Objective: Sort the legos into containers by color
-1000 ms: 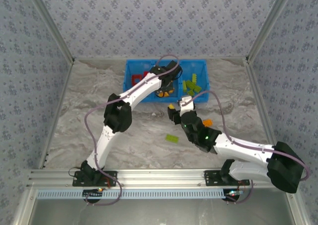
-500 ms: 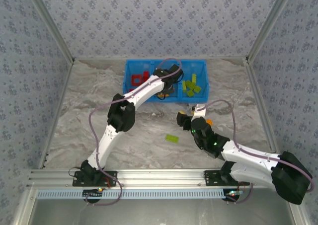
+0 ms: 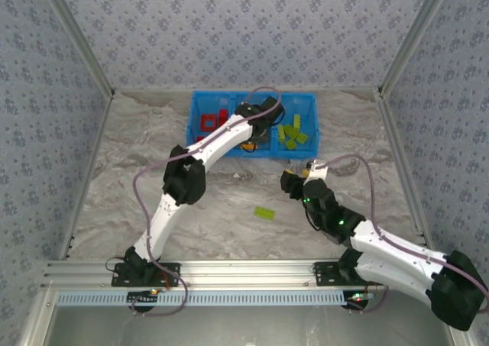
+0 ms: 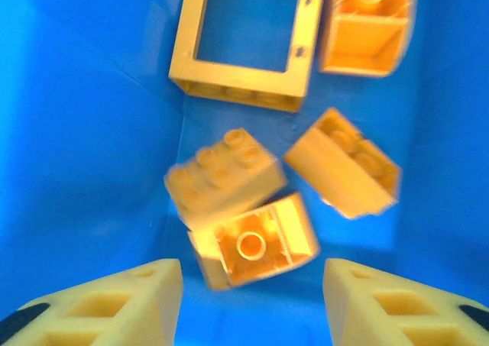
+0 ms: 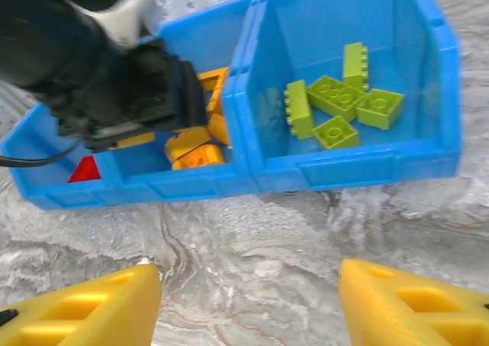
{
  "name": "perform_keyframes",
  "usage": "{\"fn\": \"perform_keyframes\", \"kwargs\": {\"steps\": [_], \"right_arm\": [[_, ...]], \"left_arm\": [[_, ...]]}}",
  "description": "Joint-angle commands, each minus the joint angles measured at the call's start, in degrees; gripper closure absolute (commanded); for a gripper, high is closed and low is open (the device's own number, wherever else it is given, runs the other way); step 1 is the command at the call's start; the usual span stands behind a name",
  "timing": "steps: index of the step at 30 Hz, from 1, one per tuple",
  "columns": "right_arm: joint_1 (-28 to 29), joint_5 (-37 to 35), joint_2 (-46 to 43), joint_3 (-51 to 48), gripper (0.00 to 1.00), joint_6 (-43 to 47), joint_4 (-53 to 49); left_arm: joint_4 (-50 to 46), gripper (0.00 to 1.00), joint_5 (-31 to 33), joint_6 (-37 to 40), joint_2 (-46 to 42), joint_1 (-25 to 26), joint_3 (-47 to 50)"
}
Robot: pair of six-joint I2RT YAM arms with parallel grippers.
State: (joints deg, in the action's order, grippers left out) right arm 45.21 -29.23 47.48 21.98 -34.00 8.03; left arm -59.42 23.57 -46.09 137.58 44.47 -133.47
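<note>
Now then | left gripper (image 4: pixel 252 292) spread wide, empty, above orange legos (image 4: pixel 229 179) in blue tray's (image 5: pixel 328 170) middle compartment | right gripper (image 5: pixel 248 285) open, empty, near tray | lime brick (image 3: pixel 264 213) loose on table (image 3: pixel 122 170), long axis roughly left-right, near-left of right gripper, closer to that arm

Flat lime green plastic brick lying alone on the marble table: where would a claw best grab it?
Probably from straight above, pinching the two long edges across the narrow width. The flat lime green plastic brick lies flat on the marble table, too low to catch from the side, with bare surface all round it.
</note>
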Motion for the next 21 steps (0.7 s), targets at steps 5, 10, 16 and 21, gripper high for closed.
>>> {"fn": "perform_keyframes", "kwargs": {"steps": [5,10,16,21], "right_arm": [[-5.3,-4.3,-2.9,13.8,0.39,-7.5,-32.1],[-6.2,-3.8,-1.3,21.1,0.42,-11.5,-51.4],[-6.5,0.0,-0.8,22.2,0.42,-13.3,-59.1],[-12.1,7.2,3.3,22.1,0.32,-17.3,-57.3]], "left_arm": [[-0.5,0.6,1.5,-2.0,-16.5,5.0,-1.7],[6.4,0.6,-4.5,5.6,-29.6,8.7,11.3],[20.2,0.58,-15.8,14.4,-46.1,14.1,37.4],[31.4,0.57,-23.2,18.6,-54.8,17.5,55.5]]}}
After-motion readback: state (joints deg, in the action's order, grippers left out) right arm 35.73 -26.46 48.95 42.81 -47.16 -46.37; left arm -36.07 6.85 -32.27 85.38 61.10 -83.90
